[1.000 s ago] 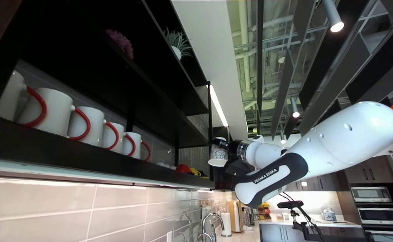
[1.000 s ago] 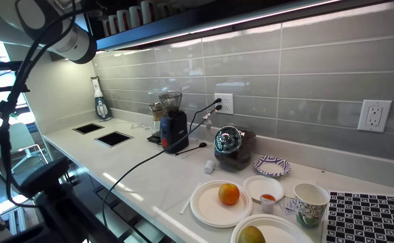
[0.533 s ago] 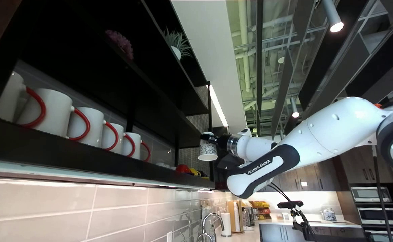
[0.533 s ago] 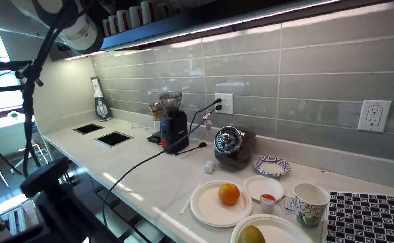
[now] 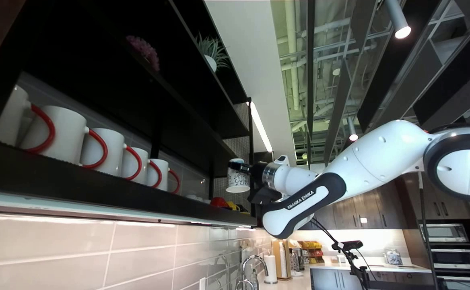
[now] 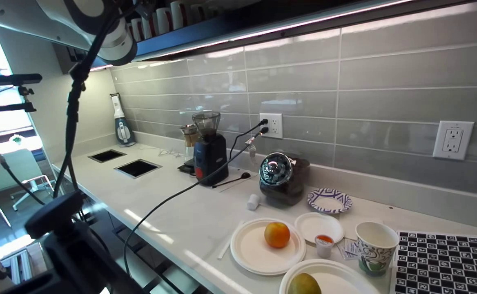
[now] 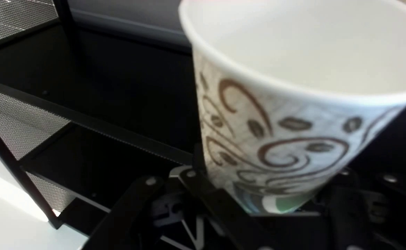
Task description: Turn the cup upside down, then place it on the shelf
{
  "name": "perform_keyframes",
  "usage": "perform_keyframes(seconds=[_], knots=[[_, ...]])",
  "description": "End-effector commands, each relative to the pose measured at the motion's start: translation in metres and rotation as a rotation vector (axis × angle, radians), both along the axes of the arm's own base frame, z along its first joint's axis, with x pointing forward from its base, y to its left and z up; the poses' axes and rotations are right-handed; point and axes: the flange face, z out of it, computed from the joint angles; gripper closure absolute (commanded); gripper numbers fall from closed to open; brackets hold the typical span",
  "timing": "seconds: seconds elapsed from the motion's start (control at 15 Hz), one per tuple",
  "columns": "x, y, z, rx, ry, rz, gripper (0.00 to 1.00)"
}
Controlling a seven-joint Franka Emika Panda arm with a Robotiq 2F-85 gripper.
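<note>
Your tool point(image 5: 238, 166) grips the paper cup point(image 5: 238, 182), mouth-down, near the shelf point(image 5: 170, 205), not yet set down. Turning appears complete; placing is likely in hand. Next, bring the cup level over a tier, seat the rim, then release.

Kitchen, chrome faucet point(image 5: 255, 257), coffee grinder point(image 6: 211, 159), tiled backsplash point(image 6: 295, 77), microwaves point(image 5: 454, 258)
</note>
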Motion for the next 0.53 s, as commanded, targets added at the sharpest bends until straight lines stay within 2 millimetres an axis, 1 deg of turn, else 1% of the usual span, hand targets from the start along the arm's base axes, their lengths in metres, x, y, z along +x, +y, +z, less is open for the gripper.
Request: perform_keyframes(seconds=[0.0,0.47], knots=[[0.020,-0.007,0.000,-0.037,-0.008,0.054,0.60],[0.043,-0.007,-0.003,-0.025,-0.044,0.114,0.60]])
